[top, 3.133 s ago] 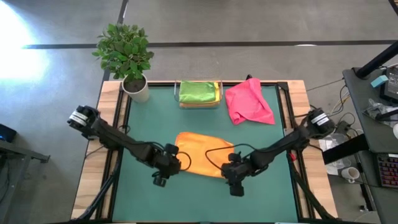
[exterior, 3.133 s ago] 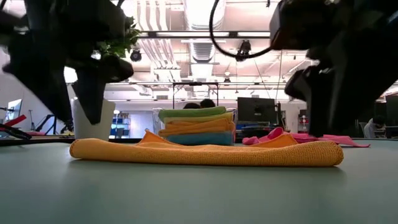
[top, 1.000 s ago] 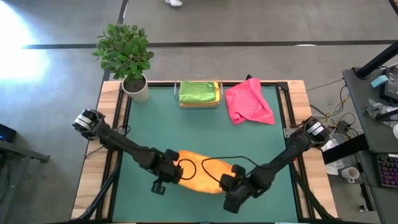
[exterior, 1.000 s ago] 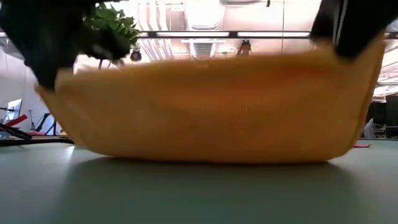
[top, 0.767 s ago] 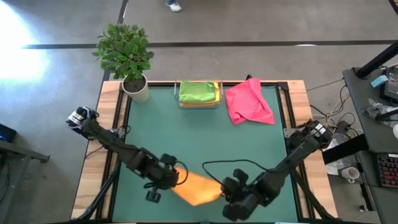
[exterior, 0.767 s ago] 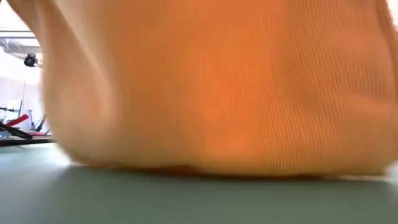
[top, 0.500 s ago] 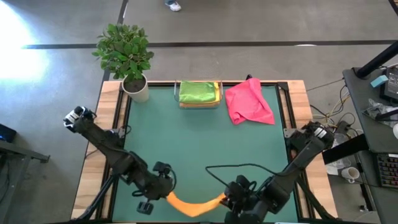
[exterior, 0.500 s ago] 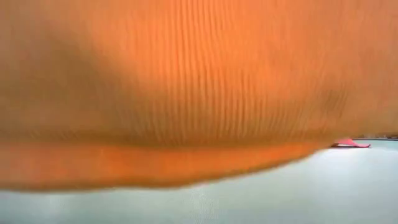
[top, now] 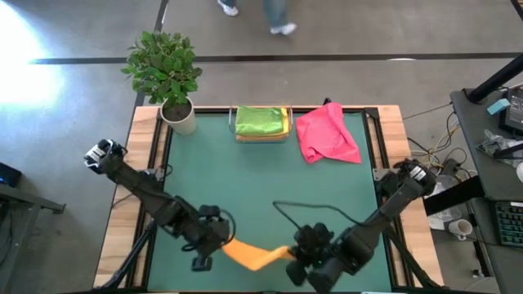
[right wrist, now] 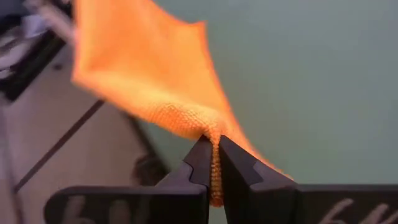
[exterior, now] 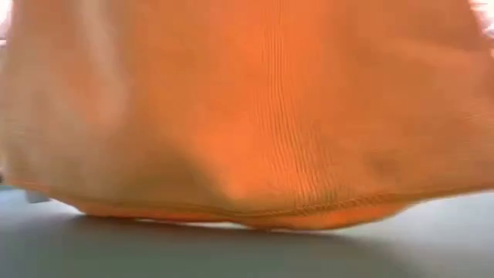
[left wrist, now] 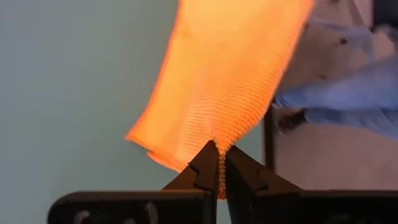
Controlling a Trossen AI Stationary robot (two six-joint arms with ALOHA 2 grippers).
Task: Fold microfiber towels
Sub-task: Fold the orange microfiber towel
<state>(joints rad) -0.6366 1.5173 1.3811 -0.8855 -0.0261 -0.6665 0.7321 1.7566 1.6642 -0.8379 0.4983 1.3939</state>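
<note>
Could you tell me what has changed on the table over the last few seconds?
Both tools, left and right, took hold of the orange towel and pulled it from mid-table to the near edge, lifted. The folded stack, pink towel and plant stayed put.

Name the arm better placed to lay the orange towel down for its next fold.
Neither alone: the left gripper and right gripper each pinch one corner of the orange towel, stretched between them at the table's near edge. They should probably move together.
</note>
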